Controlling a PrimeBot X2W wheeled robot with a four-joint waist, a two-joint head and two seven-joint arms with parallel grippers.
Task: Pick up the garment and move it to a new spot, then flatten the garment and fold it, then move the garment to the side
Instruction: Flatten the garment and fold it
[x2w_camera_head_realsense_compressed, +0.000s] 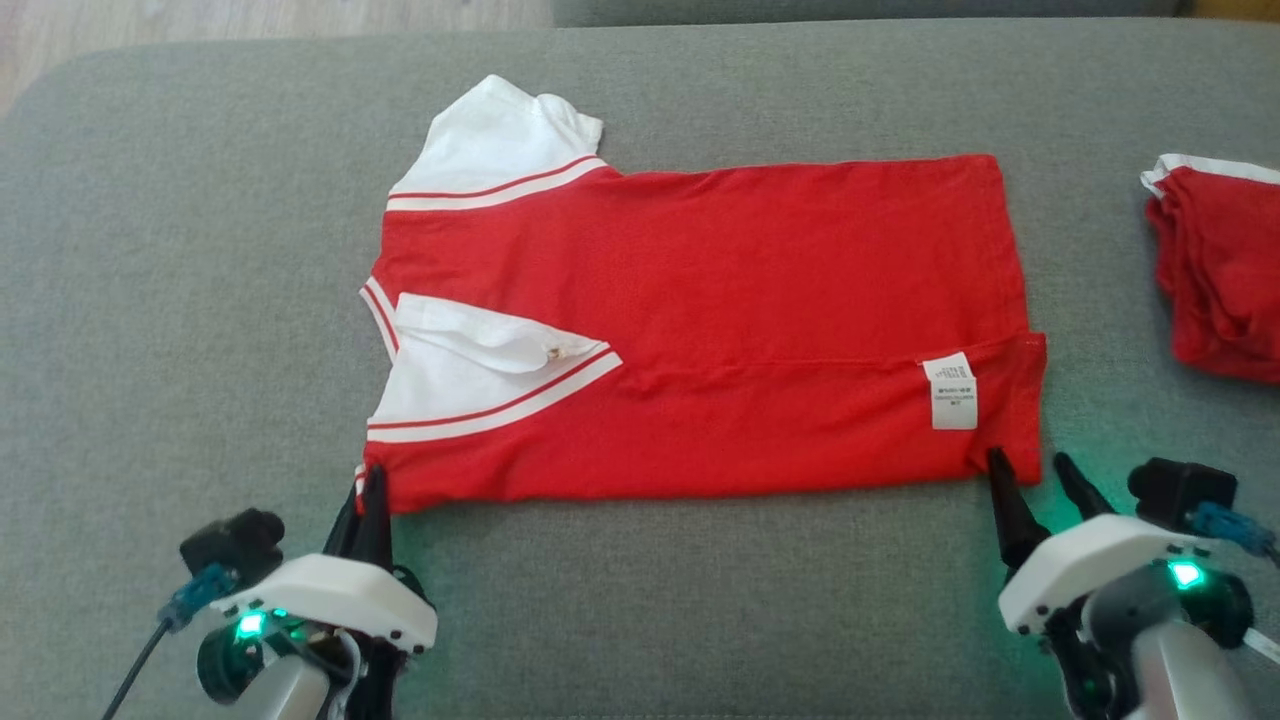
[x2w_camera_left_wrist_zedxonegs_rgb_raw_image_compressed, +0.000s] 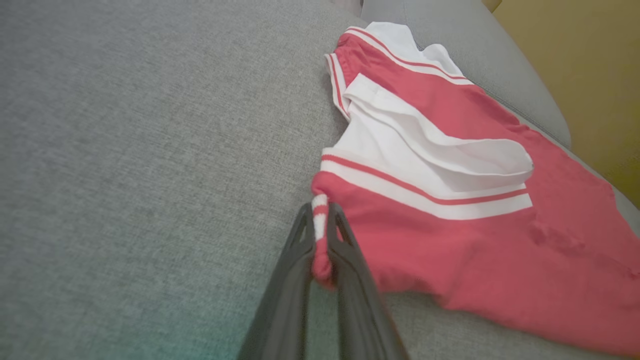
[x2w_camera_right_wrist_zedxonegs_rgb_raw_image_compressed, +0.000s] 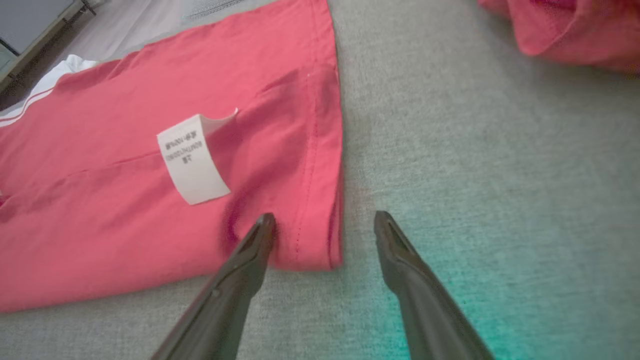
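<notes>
Plainly, the shirt (x2w_camera_head_realsense_compressed: 700, 320) is lying flat in the middle of the grey sofa (x2w_camera_head_realsense_compressed: 180, 300), collar end pointing to 9 o'clock and hem to 3 o'clock. Its near long edge is apparently lying folded over, so that a white label (x2w_camera_head_realsense_compressed: 950, 392) is showing. It is looking like thin, limp knit cloth: light, hardly slippery on the rough upholstery, and likely to sag and drag wherever it is not being held. The two near corners are therefore seeming the sensible places to take hold.

The left gripper (x2w_camera_head_realsense_compressed: 372, 490) is sitting at the 7 o'clock corner with its jaws pinched tight on the striped edge of the shirt. The right gripper (x2w_camera_head_realsense_compressed: 1028, 458) is waiting at the 5 o'clock corner with its jaws wide apart, one finger over the hem corner and the other over bare sofa just beside it, holding nothing.

A second red garment (x2w_camera_head_realsense_compressed: 1215, 280) is lying bunched at 3 o'clock, apart from the shirt. It is crowding that side, so any sideways move there is calling for care.
</notes>
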